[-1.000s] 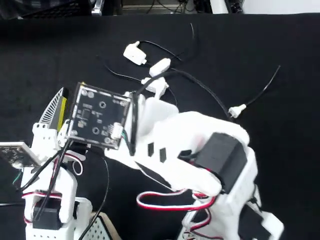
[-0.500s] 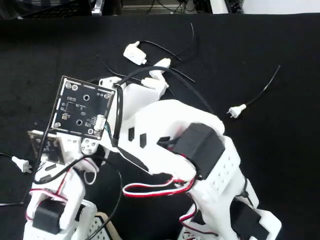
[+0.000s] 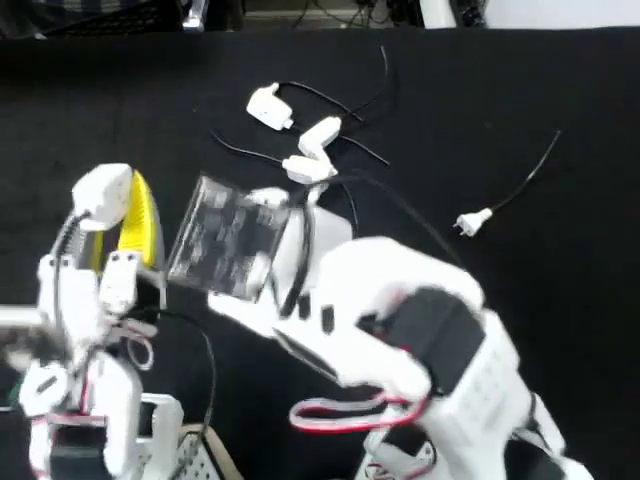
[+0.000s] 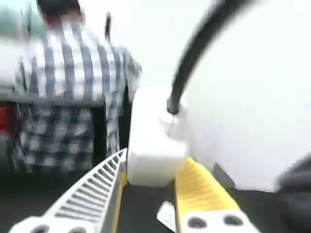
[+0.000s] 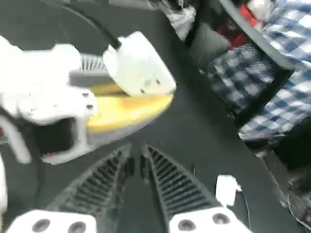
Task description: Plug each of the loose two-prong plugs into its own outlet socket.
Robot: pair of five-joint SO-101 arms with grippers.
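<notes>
As left gripper (image 4: 151,167) clamps block (image 4: 154,131), underside — hidden

1. From where I stand, no word, number or sign can be made out anywhere on the table or the arms.
2. The circuit board (image 3: 228,240) on one arm's wrist carries pale marks across its dark face. They are smeared in the high view and nothing on it reads.
3. The white block (image 5: 138,65) on the black cord has a small pinkish mark and a couple of dots on one face in the right wrist view. They are too blurred to tell whether they are print at all.
</notes>
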